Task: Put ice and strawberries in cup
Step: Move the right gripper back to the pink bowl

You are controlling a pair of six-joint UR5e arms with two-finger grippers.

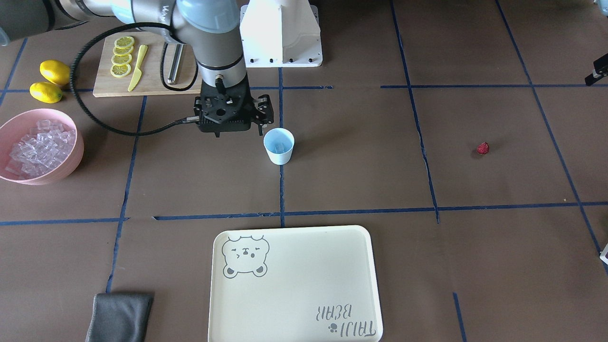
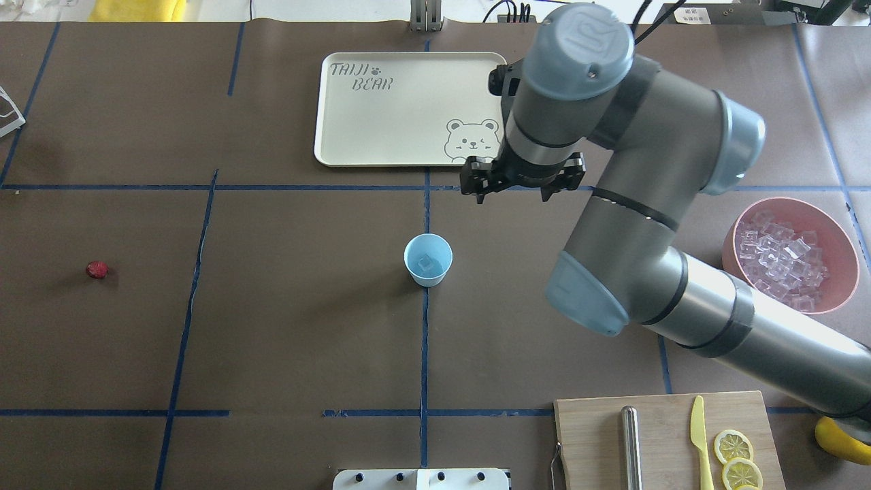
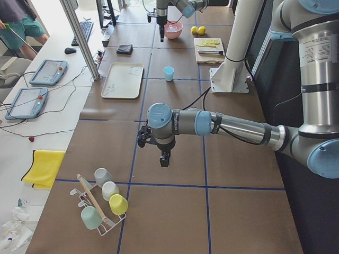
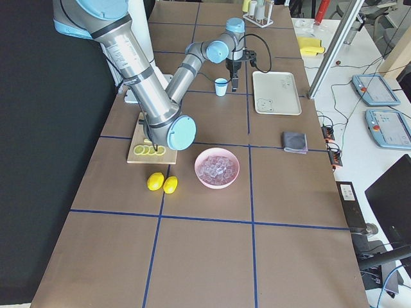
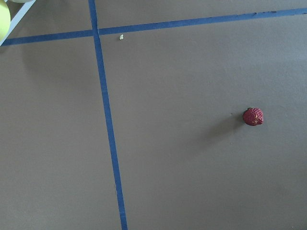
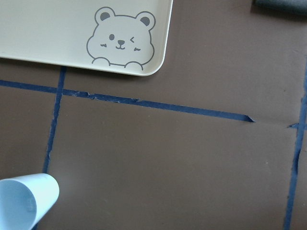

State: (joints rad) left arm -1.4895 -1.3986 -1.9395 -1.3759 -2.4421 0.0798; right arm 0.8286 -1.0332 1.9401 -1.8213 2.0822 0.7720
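The right gripper (image 1: 264, 124) hangs just beside the cup (image 1: 279, 146), and its jaws stand wide open. One ice cube (image 2: 427, 263) sits inside the cup, which stands upright mid-tabletop (image 1: 356, 190). The left gripper (image 3: 164, 160) hovers above the tabletop, and we can't read its jaws. The strawberry (image 1: 483, 148) lies alone, well apart on the robot's left. The pink bowl (image 1: 71, 167), far right, holds more ice (image 1: 40, 145).

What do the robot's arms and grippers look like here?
Both arms are grey tubes with pale blue joint caps. The right arm carries a looping black cable and an embossed logo on one cap; the right gripper is black. The left arm ends in a black left gripper.
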